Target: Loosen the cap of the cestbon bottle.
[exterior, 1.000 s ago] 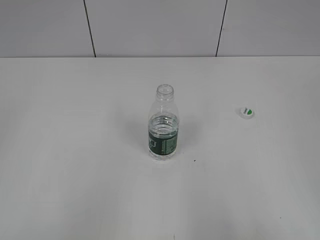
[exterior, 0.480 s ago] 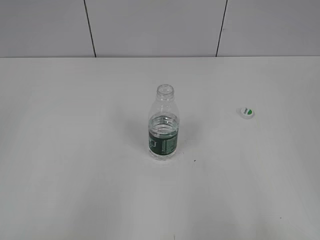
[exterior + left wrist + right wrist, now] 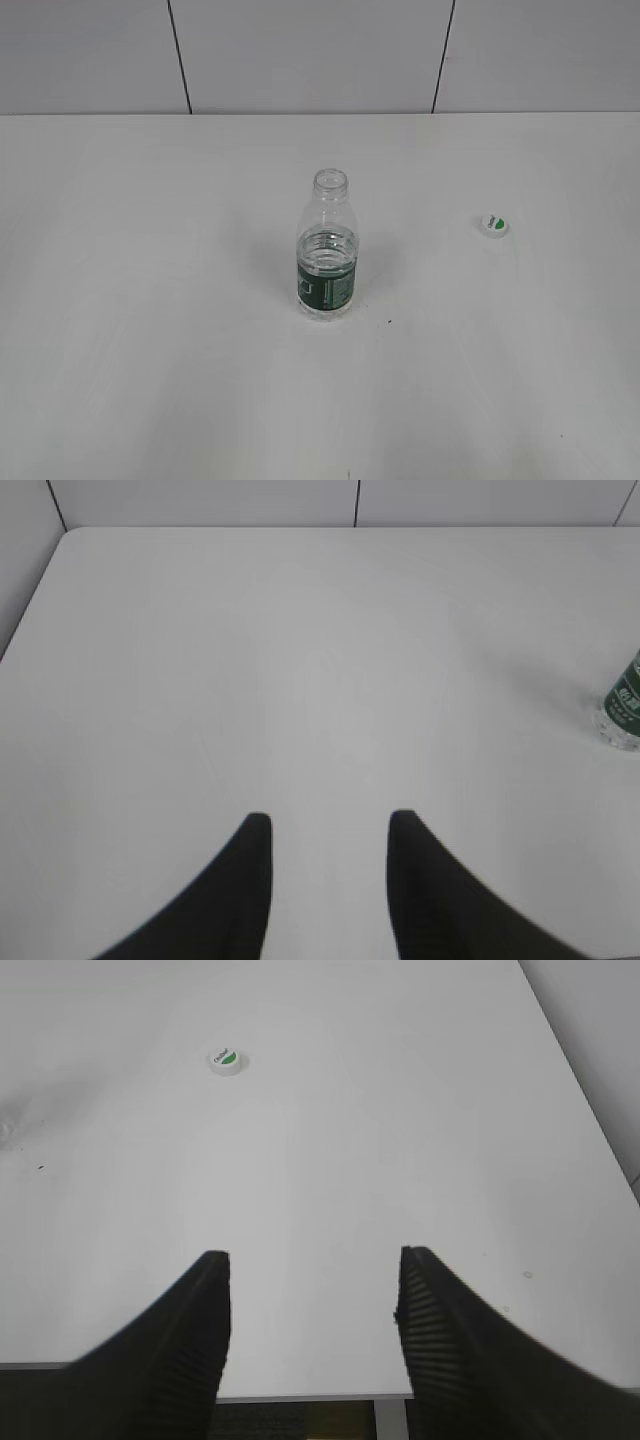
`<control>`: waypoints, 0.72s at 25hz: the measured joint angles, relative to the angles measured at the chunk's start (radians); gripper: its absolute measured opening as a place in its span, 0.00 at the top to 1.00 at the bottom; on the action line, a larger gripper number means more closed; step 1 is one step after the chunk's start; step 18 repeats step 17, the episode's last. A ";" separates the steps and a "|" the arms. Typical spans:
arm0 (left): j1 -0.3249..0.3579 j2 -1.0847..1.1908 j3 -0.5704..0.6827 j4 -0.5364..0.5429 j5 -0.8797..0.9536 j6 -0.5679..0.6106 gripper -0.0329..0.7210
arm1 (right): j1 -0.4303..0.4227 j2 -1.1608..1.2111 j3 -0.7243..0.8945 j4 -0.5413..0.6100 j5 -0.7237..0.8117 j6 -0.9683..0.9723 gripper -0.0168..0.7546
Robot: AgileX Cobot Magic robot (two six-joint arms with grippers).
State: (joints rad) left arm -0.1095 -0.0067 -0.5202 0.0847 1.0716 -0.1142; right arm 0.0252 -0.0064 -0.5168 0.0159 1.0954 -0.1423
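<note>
lying flat on the white table (image 3: 150, 380), top face up with its green patch showing: the cap (image 3: 494, 225), off the bottle and well apart from it, out to the right in the exterior view. showing again in the right wrist view as a small white disc (image 3: 227, 1060) far ahead of the fingers and to their left.

standing upright near the middle of the table: the cestbon bottle (image 3: 326, 250), neck open and uncapped, holding clear water up to about the top of the dark green label band, ribbed shoulder above it. peeking in at the right edge of the left wrist view, only its lower body and label (image 3: 625, 705) visible.

hovering over bare table near the front edge, fingers spread wide apart and gripping nothing: the right gripper (image 3: 312, 1290). likewise hanging with its two dark fingers parted and nothing between them: the left gripper (image 3: 328, 825), far from the bottle.

running behind the table: a pale panelled wall (image 3: 300, 50) with dark vertical seams.
</note>
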 joint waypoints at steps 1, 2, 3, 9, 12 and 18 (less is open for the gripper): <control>0.000 0.000 0.000 0.002 0.000 0.000 0.63 | 0.000 0.000 0.000 0.000 0.000 0.000 0.44; 0.000 0.000 0.000 0.002 0.000 0.000 0.63 | 0.000 0.000 0.000 0.000 0.000 0.000 0.44; 0.000 0.000 0.000 0.002 0.000 0.000 0.63 | 0.000 0.000 0.000 0.000 0.000 0.000 0.44; 0.000 0.000 0.000 0.002 0.000 0.000 0.63 | 0.000 0.000 0.000 0.000 0.000 0.000 0.44; 0.000 0.000 0.000 0.002 0.000 0.000 0.63 | 0.000 0.000 0.000 0.000 0.000 0.000 0.44; 0.000 0.000 0.000 0.002 0.000 0.000 0.63 | 0.000 0.000 0.000 0.000 0.000 0.000 0.44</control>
